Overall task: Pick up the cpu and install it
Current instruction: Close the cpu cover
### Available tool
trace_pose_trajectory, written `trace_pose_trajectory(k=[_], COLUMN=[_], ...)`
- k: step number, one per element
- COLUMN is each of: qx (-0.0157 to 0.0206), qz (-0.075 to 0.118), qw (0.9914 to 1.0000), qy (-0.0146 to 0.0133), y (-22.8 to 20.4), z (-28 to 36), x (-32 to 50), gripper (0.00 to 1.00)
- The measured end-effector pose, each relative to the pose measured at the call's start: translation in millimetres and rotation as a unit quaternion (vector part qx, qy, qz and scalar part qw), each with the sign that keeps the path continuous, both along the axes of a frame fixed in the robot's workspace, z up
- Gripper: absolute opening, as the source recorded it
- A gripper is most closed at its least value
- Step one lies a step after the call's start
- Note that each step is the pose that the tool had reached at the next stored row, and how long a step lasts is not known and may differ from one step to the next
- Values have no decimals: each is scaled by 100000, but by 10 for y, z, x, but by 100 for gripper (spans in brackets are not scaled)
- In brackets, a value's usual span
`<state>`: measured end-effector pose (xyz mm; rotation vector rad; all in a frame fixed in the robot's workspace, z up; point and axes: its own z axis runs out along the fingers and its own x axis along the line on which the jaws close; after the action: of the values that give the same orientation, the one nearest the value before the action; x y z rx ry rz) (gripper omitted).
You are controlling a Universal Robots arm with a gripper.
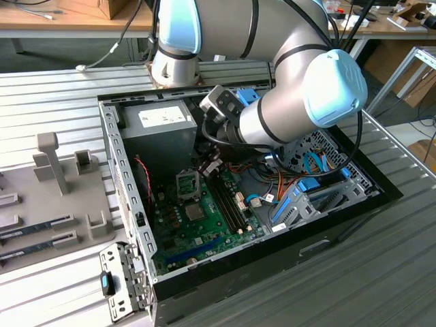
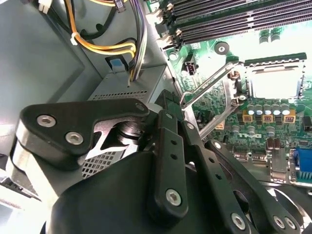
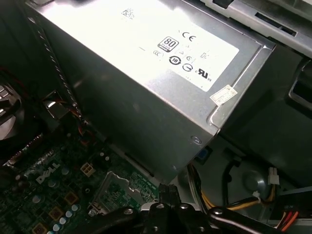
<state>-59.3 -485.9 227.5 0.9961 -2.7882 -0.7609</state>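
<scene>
My gripper (image 1: 208,163) hangs inside the open computer case (image 1: 126,177), just above the motherboard's cpu socket (image 1: 189,182). In both wrist views the black fingers lie pressed together with nothing visible between them, so the gripper (image 2: 168,97) (image 3: 165,187) is shut. The tip sits beside the hooked end of the socket's raised wire lever (image 2: 207,83). The socket (image 2: 273,80) has its metal frame swung up and a bright square inside. I cannot tell whether that square is the cpu; the cpu is otherwise out of view.
The silver power supply (image 1: 163,119) (image 3: 146,73) stands close to the left of the gripper. Memory slots (image 1: 228,201) (image 2: 234,19) and bundled cables (image 2: 107,46) flank the socket. Blue drive brackets (image 1: 306,197) fill the case's right end. A grey fixture plate (image 1: 48,204) lies at the exterior view's left.
</scene>
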Motion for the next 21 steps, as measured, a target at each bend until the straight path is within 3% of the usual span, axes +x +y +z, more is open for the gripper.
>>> trace_pose_trajectory(k=[2,6,21], qx=[523,870,1105], qz=[129,376,1348], qw=[99999,99996,99985], qy=[3,5,14], y=[-14,-31,-38], z=[0,10,48], x=[0,0,1], gripper=[11,11,11])
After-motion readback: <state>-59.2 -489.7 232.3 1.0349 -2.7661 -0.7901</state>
